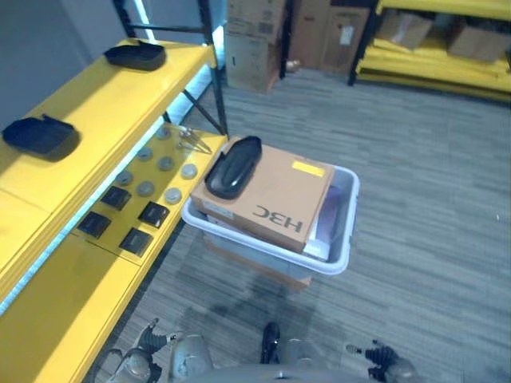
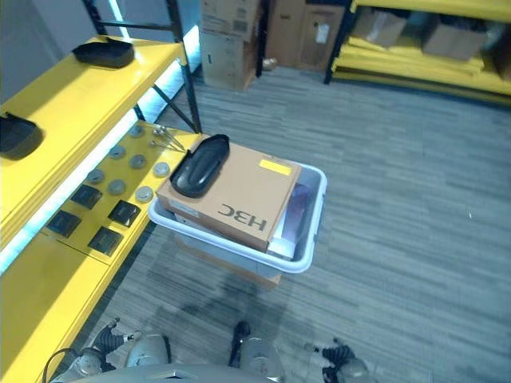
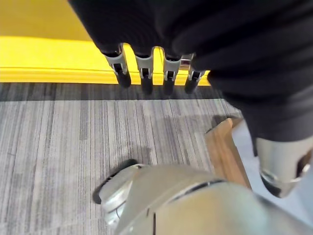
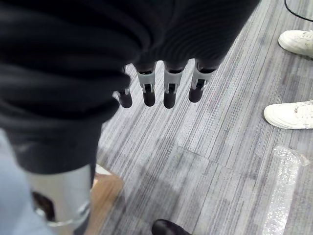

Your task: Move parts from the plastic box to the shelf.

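Note:
A grey plastic box point(image 1: 342, 254) stands on a brown cardboard box beside the yellow shelf point(image 1: 96, 104). Another brown cardboard box point(image 1: 275, 195) lies in the plastic box, with a black oblong part point(image 1: 233, 167) resting on the inner box's far left corner. Two similar black parts point(image 1: 136, 54) point(image 1: 38, 134) lie on the upper shelf board. My left hand point(image 3: 145, 73) hangs low over the carpet near the shelf's edge, fingers straight and holding nothing. My right hand point(image 4: 170, 84) also hangs over the carpet, fingers straight and holding nothing.
The lower shelf board point(image 1: 72, 303) carries several round grey discs point(image 1: 166, 163) and black square parts point(image 1: 153, 214). Cardboard boxes point(image 1: 255, 40) and a second yellow rack point(image 1: 431, 68) stand at the back. A person's white shoes point(image 4: 292, 115) are on the carpet near my right hand.

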